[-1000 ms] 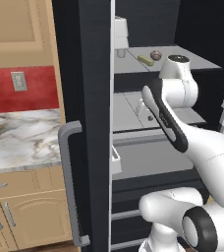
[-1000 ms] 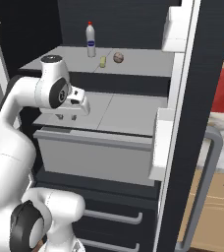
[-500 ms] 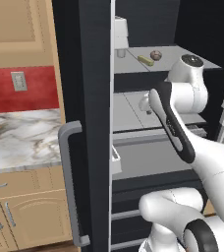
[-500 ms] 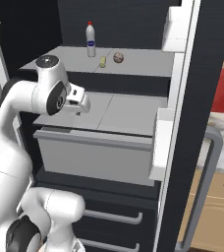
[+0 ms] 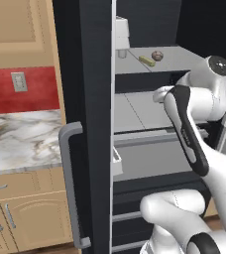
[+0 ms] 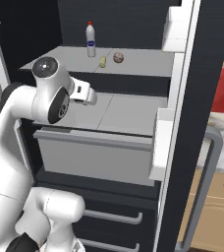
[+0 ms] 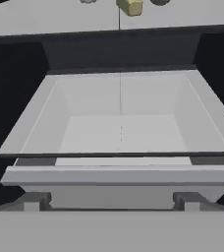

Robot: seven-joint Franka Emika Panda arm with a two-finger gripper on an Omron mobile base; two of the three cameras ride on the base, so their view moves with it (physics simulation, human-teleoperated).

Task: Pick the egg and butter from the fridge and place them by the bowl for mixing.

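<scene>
While its jaws stand wide apart and hold nothing, the gripper (image 7: pixel 111 199) hangs just in front of the open fridge (image 5: pixel 85 99), higher than the grey drawer (image 7: pixel 119 123) that sits pulled out below the upper shelf (image 6: pixel 133 66). Seen from the hand, the two dark finger tips (image 7: pixel 35 199) rise near the drawer's front lip, one toward each front corner. From the right base camera the white hand points into the cabinet over the drawer's left front corner.

Above and beyond it, on the upper shelf, lie the goods to be fetched. The butter (image 6: pixel 102 61), a pale yellow stick, rests toward the middle of the shelf, with the egg (image 6: pixel 117 57), a small brown ball, just beside it on the side nearer the open door. A white bottle (image 6: pixel 90 42) with a blue label stands behind the butter, toward the shelf's back left. From the left base camera the same pair appears with the butter (image 5: pixel 146 60) nearer the front edge and the egg (image 5: pixel 157 55) just behind it. In the hand view the butter (image 7: pixel 129 7) is cut off at the top edge, almost straight ahead.

The bowl's place cannot be given from these views. The step in hand appears to be the reach for the first item: neither egg nor butter is gripped. The next move calls for raising the hand to shelf height and carrying the open jaws forward around the butter or the egg without nudging its neighbour.
</scene>
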